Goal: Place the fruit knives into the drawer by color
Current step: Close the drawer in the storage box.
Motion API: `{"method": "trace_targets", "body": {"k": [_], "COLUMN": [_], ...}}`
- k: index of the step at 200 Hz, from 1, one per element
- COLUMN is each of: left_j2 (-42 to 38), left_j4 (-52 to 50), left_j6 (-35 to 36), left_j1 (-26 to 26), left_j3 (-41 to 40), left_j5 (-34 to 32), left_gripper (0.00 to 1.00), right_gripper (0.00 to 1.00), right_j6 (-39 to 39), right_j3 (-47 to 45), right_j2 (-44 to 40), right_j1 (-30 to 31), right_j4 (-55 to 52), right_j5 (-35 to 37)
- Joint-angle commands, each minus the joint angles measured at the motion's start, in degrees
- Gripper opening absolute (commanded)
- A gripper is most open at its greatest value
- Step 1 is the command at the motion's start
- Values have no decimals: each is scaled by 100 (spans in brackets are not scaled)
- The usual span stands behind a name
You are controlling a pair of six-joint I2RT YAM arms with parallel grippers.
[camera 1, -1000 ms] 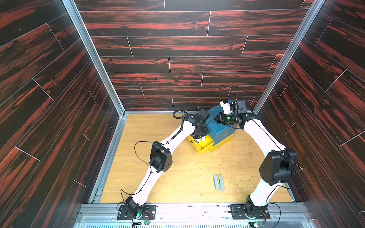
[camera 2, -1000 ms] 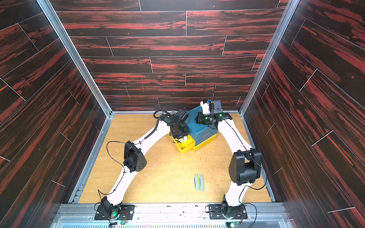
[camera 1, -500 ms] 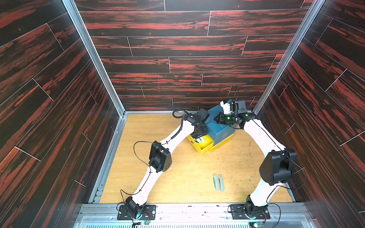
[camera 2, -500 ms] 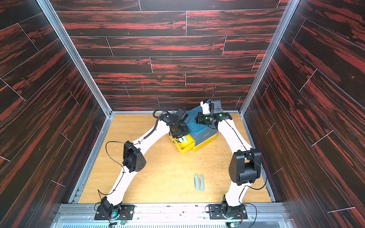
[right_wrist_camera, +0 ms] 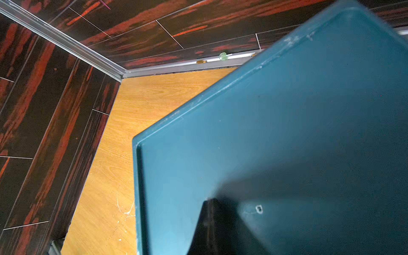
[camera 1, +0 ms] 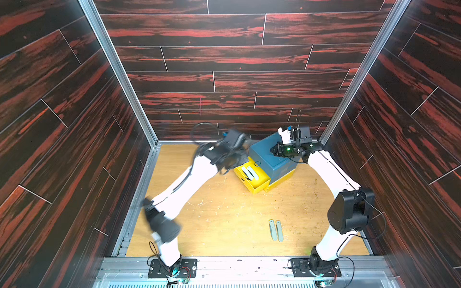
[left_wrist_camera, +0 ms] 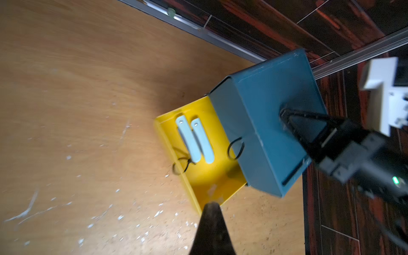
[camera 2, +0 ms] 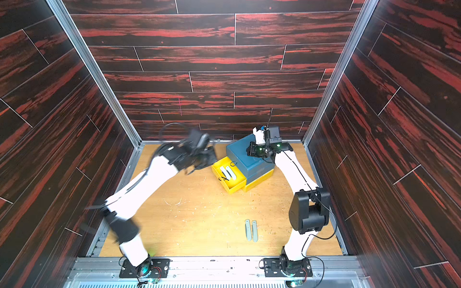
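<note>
Two white knives (left_wrist_camera: 187, 139) lie in open yellow drawer (left_wrist_camera: 205, 183) of box (left_wrist_camera: 265, 106); two grey-green knives (camera 1: 273, 230) on table (camera 1: 219, 224), well in front of box. Left gripper (left_wrist_camera: 210, 209), motion-blurred beside box, jaws closed, empty; right gripper (left_wrist_camera: 287, 116) closed at box top.

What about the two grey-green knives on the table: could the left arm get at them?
Probably yes. The grey-green knives lie side by side on bare table, nothing over them, and the left arm has its jaws shut and empty.

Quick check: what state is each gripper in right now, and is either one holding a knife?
Left gripper: closed, holding nothing, beside the open yellow drawer.
Right gripper: closed, holding nothing, tip on top of the blue cabinet.
</note>
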Motion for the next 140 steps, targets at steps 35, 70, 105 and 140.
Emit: {"method": "trace_targets", "body": {"k": [35, 70, 105, 140], "left_j2": [-905, -545, -78, 243], "left_j4": [1288, 1964, 2203, 2223], "left_j6": [-692, -933, -969, -903], "left_j1": [84, 91, 93, 94], "left_j3": [-2461, -2945, -2788, -2540], "left_j5": [394, 837, 1076, 1154], "left_gripper": [0, 0, 0, 0], "right_gripper": [0, 0, 0, 0], "right_j6": [-50, -15, -13, -18], "right_j3": [-473, -559, -630, -600], "right_j2": [540, 483, 368, 316], "right_j1": [21, 22, 19, 24], "right_j4": [-1439, -1468, -1515, -1563], "right_j5": [631, 924, 1375, 1554]}}
